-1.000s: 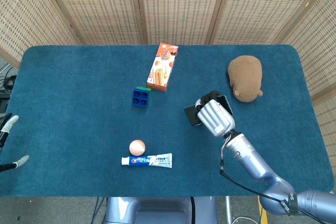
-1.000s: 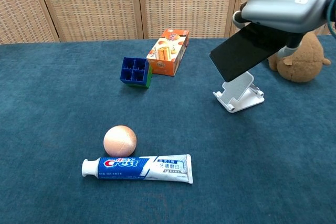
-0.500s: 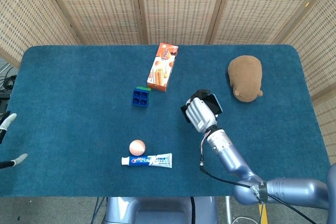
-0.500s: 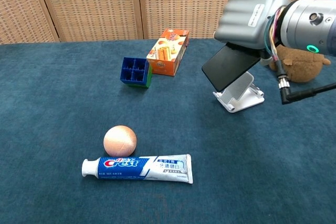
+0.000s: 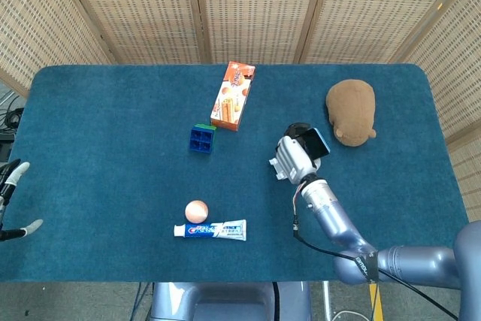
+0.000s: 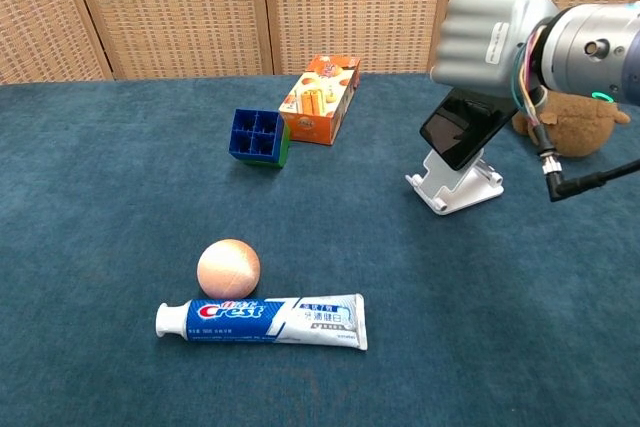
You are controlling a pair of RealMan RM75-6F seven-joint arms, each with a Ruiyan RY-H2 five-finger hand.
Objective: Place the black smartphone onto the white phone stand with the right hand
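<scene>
Chest view: black smartphone [image 6: 466, 128] is held tilted directly above the white phone stand [image 6: 457, 181], its lower edge at the stand's backrest; contact cannot be confirmed. It is gripped from above by the right hand [image 6: 494, 39], fingers curled over its top. A brown plush toy [image 6: 572, 119] is seen behind. Left hand [image 5: 10, 199] is seen at the table [image 5: 98, 155] edge, fingers apart, nothing held.

Right hand [image 6: 487, 42]: pale grey, ribbed moulded back, small white label with dark print. Wrist: polished silver-blue cylinder, green indicator light, bundle of coloured wires at the hand joint, black cable looping off a metal plug. Left hand [image 5: 10, 199]: only black fingers with white-grey tips at frame edge.
</scene>
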